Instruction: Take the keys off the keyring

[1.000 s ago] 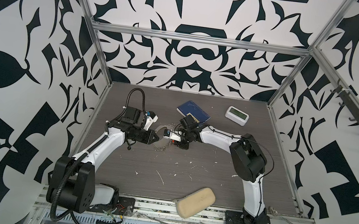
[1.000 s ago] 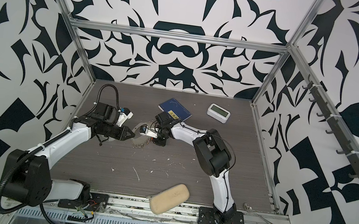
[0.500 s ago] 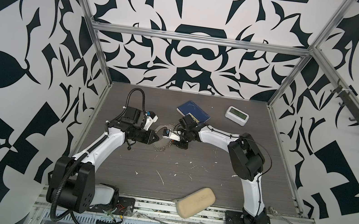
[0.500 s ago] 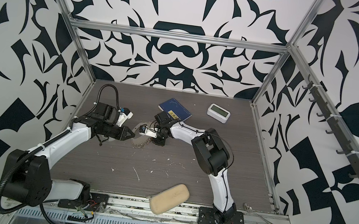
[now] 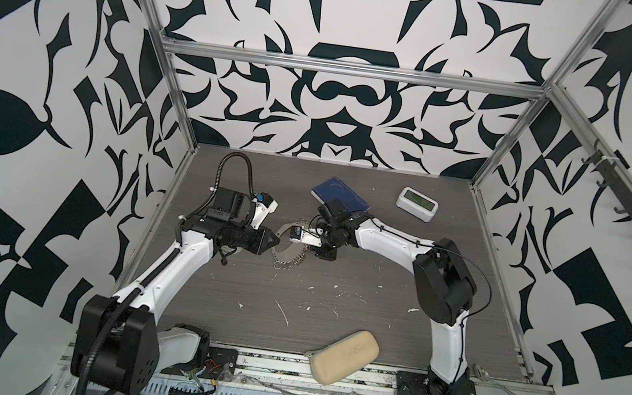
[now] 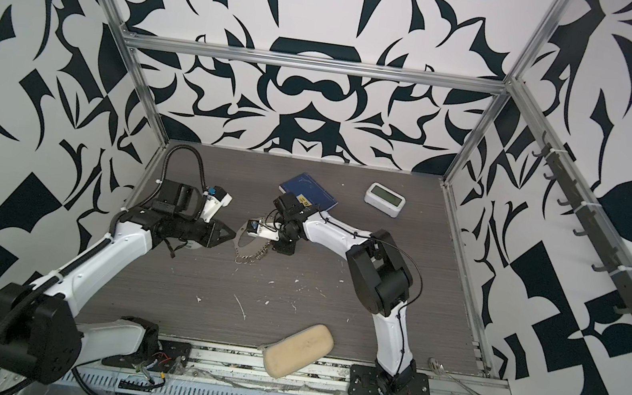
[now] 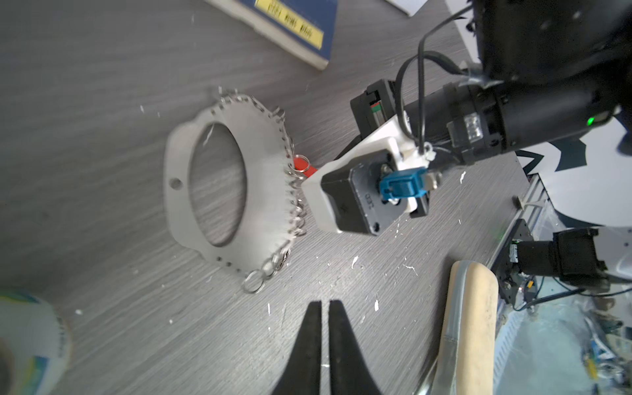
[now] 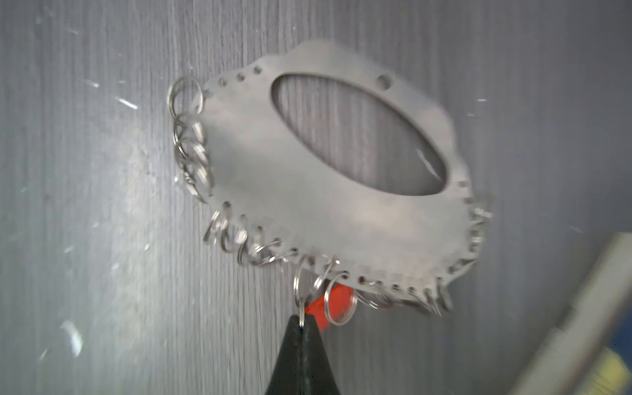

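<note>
**A:** How does the right gripper (image 8: 301, 321) stand?

**B:** Its tips are pressed together on a small silver ring (image 8: 301, 313) that hangs from the fringe of the keyring (image 8: 273, 178). The left gripper (image 7: 325, 304) has its fingers almost touching, with only a hairline gap and nothing between them. It sits just beside the keyring and clear of it.

**A:** And what lies around, big things first?

**B:** The grey table (image 5: 334, 293) carries everything. A beige case (image 5: 344, 356) lies well apart from the keyring, toward the arm bases. A blue book (image 5: 337, 195) lies near the keyring on its far side, and a white clock (image 5: 417, 204) sits farther off, beyond the book. A tape roll (image 7: 30, 342) lies near the keyring on the left arm's side.

**A:** The keyring itself?

**B:** It is between the two grippers. The wrist views are blurred, so I cannot tell whether it lies flat or has one edge raised.

**A:** And the keys?

**B:** The keys (image 8: 337, 297) are at the keyring's fringed edge, just beside the pinched ring. Only their red tag shows.
</note>
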